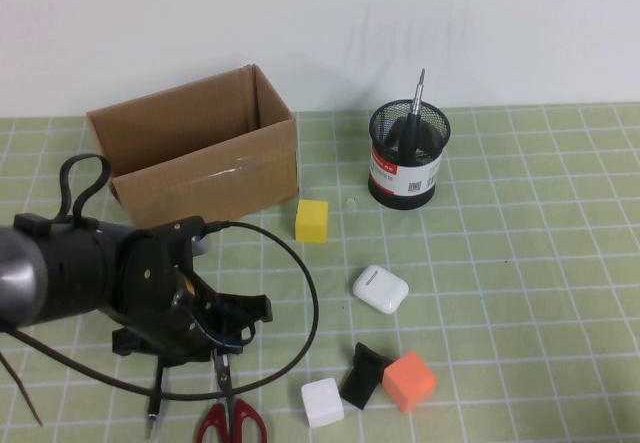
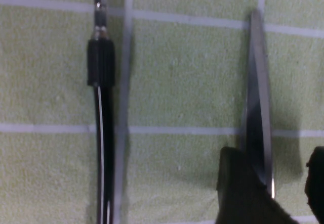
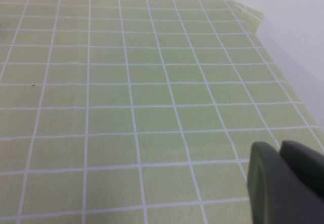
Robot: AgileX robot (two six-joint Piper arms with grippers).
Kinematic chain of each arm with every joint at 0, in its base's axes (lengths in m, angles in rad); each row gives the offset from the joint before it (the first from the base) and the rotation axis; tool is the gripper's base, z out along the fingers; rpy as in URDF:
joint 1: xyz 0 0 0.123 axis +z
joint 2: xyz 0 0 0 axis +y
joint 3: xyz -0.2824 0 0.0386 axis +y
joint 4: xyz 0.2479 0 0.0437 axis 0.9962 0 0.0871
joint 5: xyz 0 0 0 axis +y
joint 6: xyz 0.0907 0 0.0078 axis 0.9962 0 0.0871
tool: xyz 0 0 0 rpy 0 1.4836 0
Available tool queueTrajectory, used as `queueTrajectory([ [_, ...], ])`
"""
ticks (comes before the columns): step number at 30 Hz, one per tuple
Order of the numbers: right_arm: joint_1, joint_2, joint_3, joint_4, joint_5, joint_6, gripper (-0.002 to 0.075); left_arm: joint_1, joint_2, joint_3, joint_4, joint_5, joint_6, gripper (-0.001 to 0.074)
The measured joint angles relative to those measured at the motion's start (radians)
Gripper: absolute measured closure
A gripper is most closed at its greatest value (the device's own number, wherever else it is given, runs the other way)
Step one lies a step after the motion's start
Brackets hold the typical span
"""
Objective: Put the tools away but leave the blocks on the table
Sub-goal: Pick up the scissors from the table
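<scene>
High view: the left gripper (image 1: 222, 348) hangs low over the scissors (image 1: 229, 408) at the mat's near edge, fingers spread either side of the blades. A screwdriver (image 1: 416, 103) stands in the mesh cup (image 1: 405, 154).

Left wrist view: a black rod (image 2: 103, 128) lies beside the blade.

Right wrist view: the right gripper (image 3: 286, 183) hangs over bare mat (image 3: 126, 92); its fingers are shut.

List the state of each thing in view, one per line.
Cardboard box: open-topped.
Mesh cup: upright, one tool inside.
Scissors: flat on mat, blades closed.
Screwdriver: upright in the mesh cup.
White case: lid closed.
Left gripper: open, astride the scissors blade.
Right gripper: over bare mat.
</scene>
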Motion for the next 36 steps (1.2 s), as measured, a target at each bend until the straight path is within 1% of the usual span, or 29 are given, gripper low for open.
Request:
queueTrajectory([
  [4, 0.000, 0.000, 0.000, 0.000, 0.000, 0.000, 0.0734, -0.005, 0.000, -0.002, 0.005, 0.002, -0.004, 0.0468],
  [8, 0.000, 0.000, 0.000, 0.000, 0.000, 0.000, 0.0734, -0.029, 0.000, -0.002, 0.045, 0.002, -0.030, 0.0468],
  [12, 0.000, 0.000, 0.000, 0.000, 0.000, 0.000, 0.0734, -0.070, 0.001, -0.004, 0.174, 0.026, -0.157, 0.0468],
  [15, 0.000, 0.000, 0.000, 0.000, 0.000, 0.000, 0.0734, -0.087, 0.001, -0.004, 0.271, 0.061, -0.267, 0.0468],
  [17, 0.000, 0.000, 0.000, 0.000, 0.000, 0.000, 0.0734, -0.089, 0.001, -0.006, 0.300, 0.073, -0.305, 0.0468],
  [22, 0.000, 0.000, 0.000, 0.000, 0.000, 0.000, 0.0734, -0.089, 0.001, -0.006, 0.313, 0.073, -0.335, 0.0469],
  [31, 0.000, 0.000, 0.000, 0.000, 0.000, 0.000, 0.0734, -0.089, 0.001, -0.006, 0.271, 0.056, -0.335, 0.0469],
  [36, 0.000, 0.000, 0.000, 0.000, 0.000, 0.000, 0.0736, -0.089, 0.001, -0.006, 0.261, 0.018, -0.335, 0.0472],
])
